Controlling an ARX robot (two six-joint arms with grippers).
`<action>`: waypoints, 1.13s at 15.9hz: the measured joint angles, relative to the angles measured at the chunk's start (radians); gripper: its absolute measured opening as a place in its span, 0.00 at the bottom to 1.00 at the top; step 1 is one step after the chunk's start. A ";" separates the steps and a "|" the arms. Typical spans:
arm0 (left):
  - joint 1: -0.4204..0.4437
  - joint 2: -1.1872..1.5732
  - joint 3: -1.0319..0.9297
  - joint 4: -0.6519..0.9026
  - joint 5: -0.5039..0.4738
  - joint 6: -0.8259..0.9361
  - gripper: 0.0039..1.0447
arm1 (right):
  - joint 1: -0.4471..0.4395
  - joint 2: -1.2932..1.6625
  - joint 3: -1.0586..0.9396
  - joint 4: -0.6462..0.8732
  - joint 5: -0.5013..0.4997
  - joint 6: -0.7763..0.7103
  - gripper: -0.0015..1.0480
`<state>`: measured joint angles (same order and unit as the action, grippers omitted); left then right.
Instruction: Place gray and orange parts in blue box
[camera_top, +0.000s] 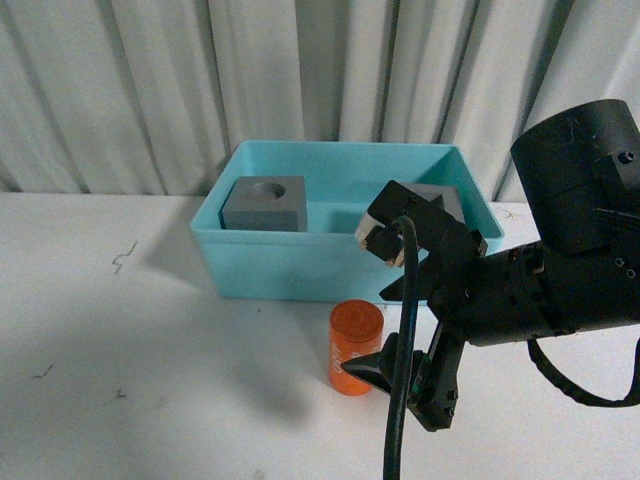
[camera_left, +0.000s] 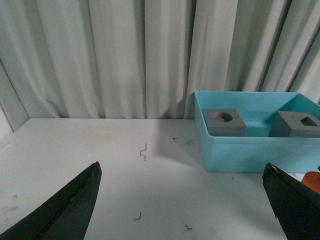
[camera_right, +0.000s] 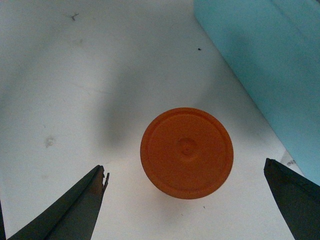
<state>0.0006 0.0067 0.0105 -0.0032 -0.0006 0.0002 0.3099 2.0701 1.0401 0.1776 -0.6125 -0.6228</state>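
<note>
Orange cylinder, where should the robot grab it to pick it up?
Probably by its curved side wall, coming in at a slant from above. The orange cylinder stands upright on the table, flat top up, and the right gripper is open with a finger either side.

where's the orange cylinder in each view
Front view: the orange cylinder stands upright just in front of the blue box.
Left wrist view: only a sliver of it shows at the picture's edge, beside the box.
Right wrist view: centred, seen top-down.
Shared landmark: the blue box.

White table (camera_top: 150, 330), pleated pale curtain (camera_top: 150, 80)
</note>
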 joint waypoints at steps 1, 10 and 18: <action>0.000 0.000 0.000 0.000 0.000 0.000 0.94 | 0.011 0.006 0.004 0.000 0.009 0.006 0.94; 0.000 0.000 0.000 0.000 0.000 0.000 0.94 | 0.021 -0.081 -0.072 0.071 0.006 0.075 0.42; 0.000 0.000 0.000 0.000 0.000 0.000 0.94 | -0.119 -0.125 0.262 0.273 0.252 0.529 0.42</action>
<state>0.0006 0.0067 0.0105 -0.0032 -0.0002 0.0002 0.1913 1.9450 1.3018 0.4507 -0.3607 -0.0933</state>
